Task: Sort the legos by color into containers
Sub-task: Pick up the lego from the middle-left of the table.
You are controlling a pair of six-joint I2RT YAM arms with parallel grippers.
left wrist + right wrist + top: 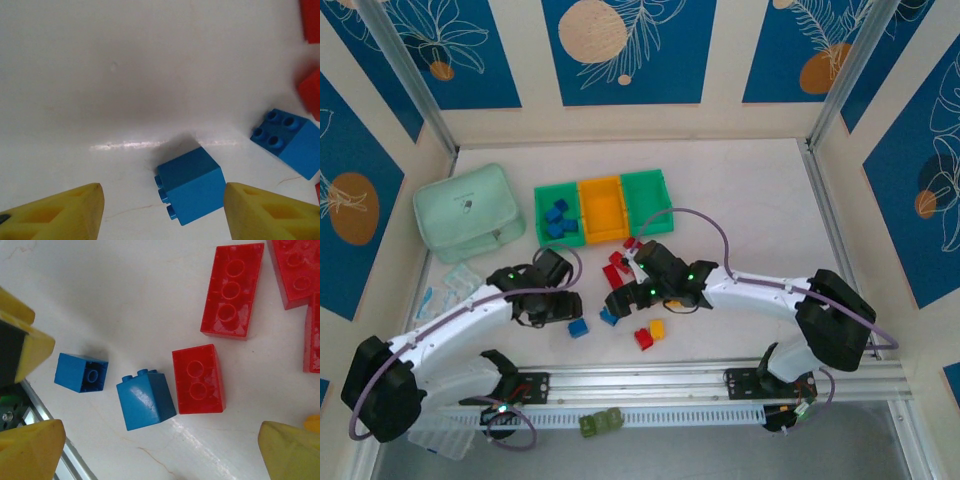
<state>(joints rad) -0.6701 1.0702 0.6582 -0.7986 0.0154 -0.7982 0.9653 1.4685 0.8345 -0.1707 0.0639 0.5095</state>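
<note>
The left gripper (162, 194) stands released. Its yellow fingers (65, 212) are spread to either side of a small blue plastic cube brick (192, 187), which lies on its side on the white table (125, 75) with its studs toward the left-hand finger. Bare table shows on both sides of it, so nothing is grasped. Near it on the right sits a second blue brick (287, 140), its four studs showing. Past that, red bricks (310, 92) crowd the right edge of the left wrist view.

The right gripper (160, 432) is spread wide, with a scuffed blue brick (146, 400) lying between its fingers and touching neither. A short red brick (198, 379), hollow underside up, lies just beside the scuffed one on the right-hand finger's side. A blue brick showing its open underside (81, 372) lies apart on the other side. A long red brick (232, 290) lies farther out. An aluminium rail (70, 460) runs beside the left-hand finger.

From above, both wrists hang over the loose bricks in the middle of the table. One red brick (643, 337) and one yellow brick (658, 328) sit together nearer the rail. Beyond the arms the containers stand in a row, touching:
- a left green plastic bin (555, 192) holding blue bricks (556, 218)
- an orange bin (603, 210) in the middle
- a right green bin (648, 195), with a red piece (630, 243) just at its near corner

A mint-green soft pouch (470, 212) lies to the left of the row. An olive-green block (601, 423) sits on the near side of the rail.
</note>
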